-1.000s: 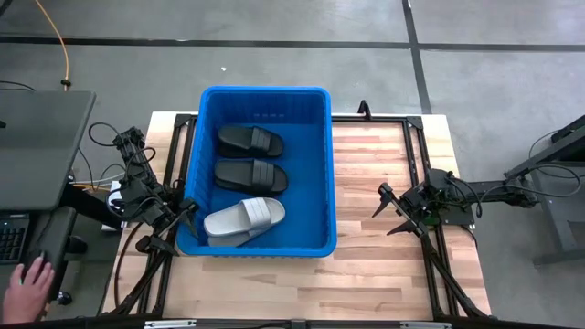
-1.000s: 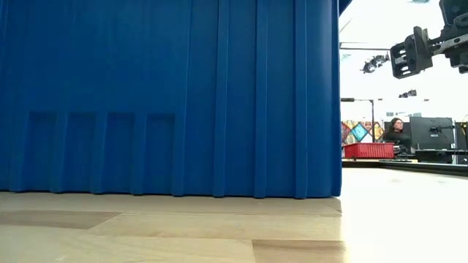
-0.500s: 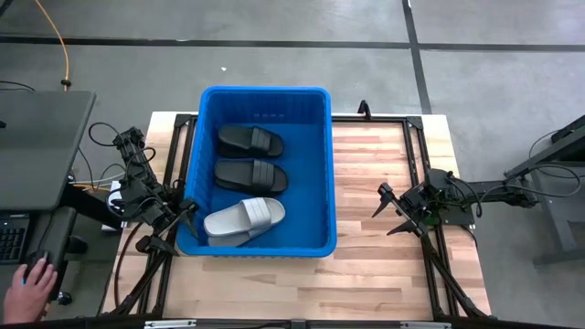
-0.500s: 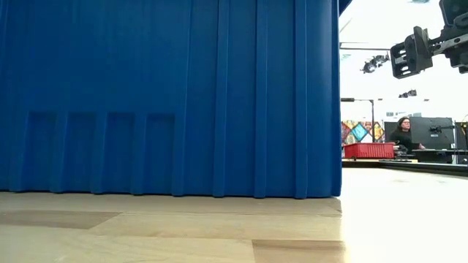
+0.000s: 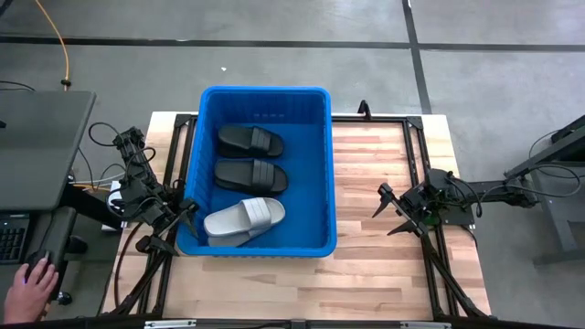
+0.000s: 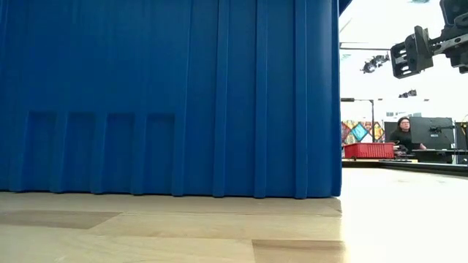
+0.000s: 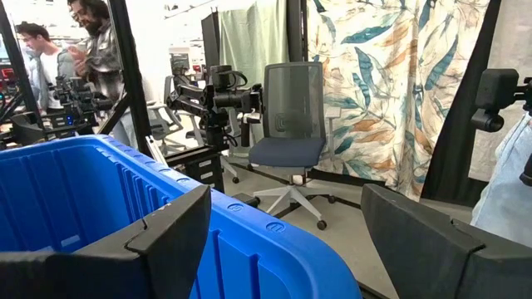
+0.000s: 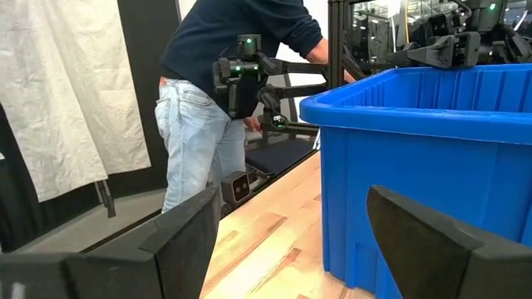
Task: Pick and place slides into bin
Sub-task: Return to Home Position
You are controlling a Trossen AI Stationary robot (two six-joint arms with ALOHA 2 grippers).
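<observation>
Presently, four slides (image 5: 250,175) lie inside the bin (image 5: 265,91); both arms stand off, empty.
Two black ones and a light grey slide (image 5: 244,219) lie in a row, the light grey one on top of another light grey one. They are judged to be light, flexible rubber, not fragile, and the wide band strap offers the surest pinch. The left gripper (image 5: 176,224) sits just beside the bin's left wall, and the right gripper (image 5: 388,210) is well apart over the table (image 5: 384,274). The wrist views show both sets of jaws spread, holding nothing. Only the high view shows the contents; the low view meets the ribbed wall alone.
</observation>
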